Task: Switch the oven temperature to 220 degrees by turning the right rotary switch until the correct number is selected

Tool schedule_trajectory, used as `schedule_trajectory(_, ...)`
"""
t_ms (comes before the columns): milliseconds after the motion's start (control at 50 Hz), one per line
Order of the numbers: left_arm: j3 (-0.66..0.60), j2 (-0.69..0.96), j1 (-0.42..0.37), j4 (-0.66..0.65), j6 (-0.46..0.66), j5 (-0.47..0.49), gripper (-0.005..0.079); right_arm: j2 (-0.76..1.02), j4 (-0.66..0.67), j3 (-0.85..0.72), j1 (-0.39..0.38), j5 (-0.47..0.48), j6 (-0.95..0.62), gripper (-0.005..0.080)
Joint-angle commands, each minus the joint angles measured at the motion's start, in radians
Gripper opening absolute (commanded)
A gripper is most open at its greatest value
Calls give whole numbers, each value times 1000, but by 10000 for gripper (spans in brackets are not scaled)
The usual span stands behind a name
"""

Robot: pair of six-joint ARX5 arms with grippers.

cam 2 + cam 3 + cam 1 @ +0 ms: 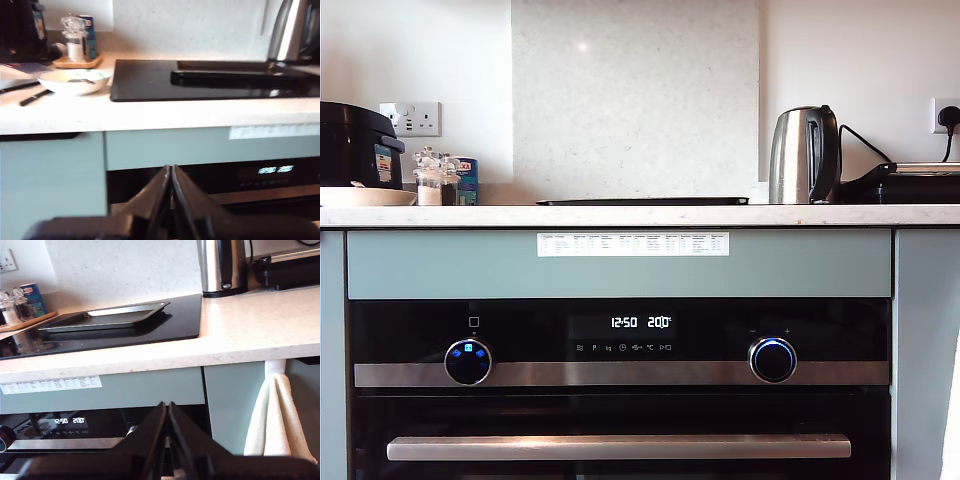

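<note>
Two gripper fingers [161, 192] pairs pressed together, glossy black oven [620, 340], round blue-ringed right rotary switch [773, 360]

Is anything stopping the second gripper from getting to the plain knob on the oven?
Probably not. The knob stands uncovered on the oven front, and my second gripper, jaws shut, hangs in front with nothing visibly between.

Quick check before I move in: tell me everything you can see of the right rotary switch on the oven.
The right rotary switch is a round black knob with a plain dark face and a thin glowing blue ring. It sits on the oven front at the exterior view's right, overlapping the brushed steel strip, with tiny minus and plus marks above it. Nothing touches it; no gripper shows near it. The display reads 12:50 and 200.
</note>
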Motion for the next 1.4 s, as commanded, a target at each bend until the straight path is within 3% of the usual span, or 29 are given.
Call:
schedule_trajectory(0, 7, -2, 2, 10, -47, 30, -22, -6, 9, 16, -1, -7, 5, -13)
schedule_trajectory(140, 8, 0, 2, -10, -155, 142, -22, -6, -23, 43, -1, -35, 4, -13)
schedule_trajectory(240, 8, 0, 2, -23, -206, 193, -22, -4, -65, 61, -1, -113, 0, -8)
schedule_trajectory(300, 8, 0, 2, -24, -223, 212, -22, 0, -70, 67, 5, -166, 2, 52)
schedule_trajectory(360, 8, 0, 2, -24, -236, 224, -22, 5, -66, 69, 17, -203, 13, 189)
schedule_trajectory(480, 8, 0, 1, -24, -238, 228, -22, 23, -45, 71, 53, -233, 85, 541)
schedule_trajectory(580, 8, 0, 1, -24, -237, 228, -22, 43, -44, 74, 82, -260, 90, 686)
schedule_trajectory(700, 8, 0, 1, -24, -238, 228, -22, 78, -43, 77, 117, -343, 57, 692)
schedule_trajectory(860, 8, 0, 1, -24, -246, 228, -22, 175, -53, 103, 177, -364, -48, 693)
schedule_trajectory(1060, 8, 0, 1, -27, -248, 228, -22, 360, -101, 153, 250, -355, -374, 693)
schedule_trajectory(1180, 8, 0, 1, -28, -247, 227, -22, 487, -107, 158, 291, -281, -570, 693)
schedule_trajectory(1380, 8, 0, 1, -34, -198, 227, -22, 673, 23, 159, 362, -212, -917, 693)
